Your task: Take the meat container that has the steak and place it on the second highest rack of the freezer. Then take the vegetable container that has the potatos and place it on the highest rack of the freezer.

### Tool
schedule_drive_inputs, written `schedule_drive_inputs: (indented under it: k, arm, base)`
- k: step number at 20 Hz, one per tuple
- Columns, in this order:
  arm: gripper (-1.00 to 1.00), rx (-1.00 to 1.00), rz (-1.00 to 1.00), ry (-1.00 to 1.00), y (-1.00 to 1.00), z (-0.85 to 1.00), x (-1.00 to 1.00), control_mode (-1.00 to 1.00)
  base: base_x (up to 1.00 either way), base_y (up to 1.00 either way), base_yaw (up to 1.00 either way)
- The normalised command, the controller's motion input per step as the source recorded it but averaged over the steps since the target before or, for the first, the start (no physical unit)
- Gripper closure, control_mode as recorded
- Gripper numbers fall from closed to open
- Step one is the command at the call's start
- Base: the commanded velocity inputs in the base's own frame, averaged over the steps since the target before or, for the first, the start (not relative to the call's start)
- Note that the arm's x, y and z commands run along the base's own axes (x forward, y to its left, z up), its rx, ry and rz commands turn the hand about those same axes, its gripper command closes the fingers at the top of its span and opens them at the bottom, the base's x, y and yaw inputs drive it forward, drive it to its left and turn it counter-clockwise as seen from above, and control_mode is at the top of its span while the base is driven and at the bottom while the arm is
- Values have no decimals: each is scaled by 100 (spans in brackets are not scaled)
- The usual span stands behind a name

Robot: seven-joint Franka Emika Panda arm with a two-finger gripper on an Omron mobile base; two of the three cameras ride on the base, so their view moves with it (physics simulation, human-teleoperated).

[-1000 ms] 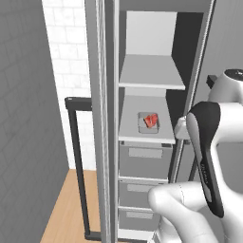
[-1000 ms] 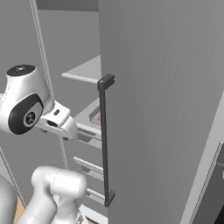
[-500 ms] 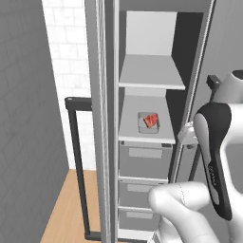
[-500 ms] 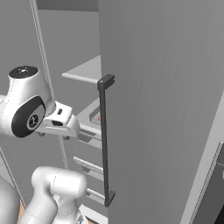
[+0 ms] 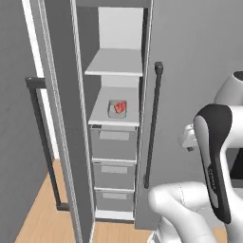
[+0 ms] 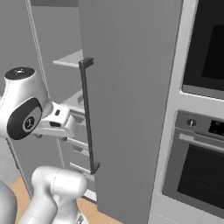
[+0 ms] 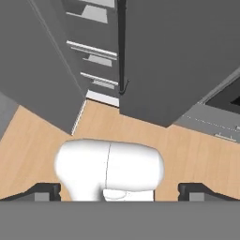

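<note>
The freezer (image 5: 114, 144) stands open, its door (image 5: 57, 118) swung out to the left. On the second highest rack (image 5: 100, 115) rests the small meat container (image 5: 116, 112) with the red steak (image 5: 119, 106) in it. The highest rack (image 5: 116, 64) above is bare. The vegetable container and the potatos are out of view. My gripper (image 7: 121, 191) is open with nothing between its fingertips (image 7: 43, 190). It points down at the wood floor, well back from the freezer and to its right. My hand (image 6: 57, 120) hangs to the right of the drawers.
Three grey drawers (image 5: 114, 168) sit under the racks. A closed grey door with a long dark bar handle (image 5: 153, 123) adjoins the freezer on the right. Beyond it is a built-in oven (image 6: 197, 175). Wood floor (image 7: 154, 136) lies open below.
The whole picture has shifted left, so the base has moved right; an oven has come into the right base view. The gripper stays open.
</note>
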Motion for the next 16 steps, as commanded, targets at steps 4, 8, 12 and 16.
schedule_drive_inputs:
  k: [4, 8, 12, 16]
  arm:
    - [-100, 0, 0, 0, 0, 0, 0, 100]
    - [-100, 0, 0, 0, 0, 0, 0, 100]
    - [-100, 0, 0, 0, 0, 0, 0, 100]
    - [-100, 0, 0, 0, 0, 0, 0, 100]
  base:
    - [0, -100, -20]
    - [13, -100, -25]
    - [27, -100, -29]
    - [30, -100, -27]
